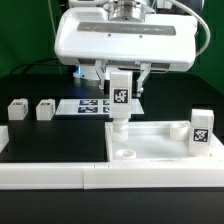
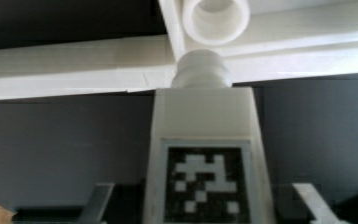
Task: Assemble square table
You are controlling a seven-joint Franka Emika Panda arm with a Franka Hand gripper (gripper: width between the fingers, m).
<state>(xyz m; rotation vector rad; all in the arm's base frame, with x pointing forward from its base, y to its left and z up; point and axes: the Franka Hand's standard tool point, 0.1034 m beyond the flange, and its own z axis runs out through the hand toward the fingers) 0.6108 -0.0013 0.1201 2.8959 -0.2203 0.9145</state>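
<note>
Item: table leg (image 1: 118,108), clamped upright in your gripper (image 1: 120,88). Step, apparently: leg insertion. Next: centre its peg over the corner socket (image 2: 217,18), then lower.

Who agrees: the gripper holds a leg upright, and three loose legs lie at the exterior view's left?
Wrong count. The gripper holds a leg upright, but two loose legs, not three, lie at the left; the exterior view shows it.

Smooth white plastic leg (image 2: 202,130) and square slab (image 1: 160,143); matt black worktop (image 1: 50,148).
</note>
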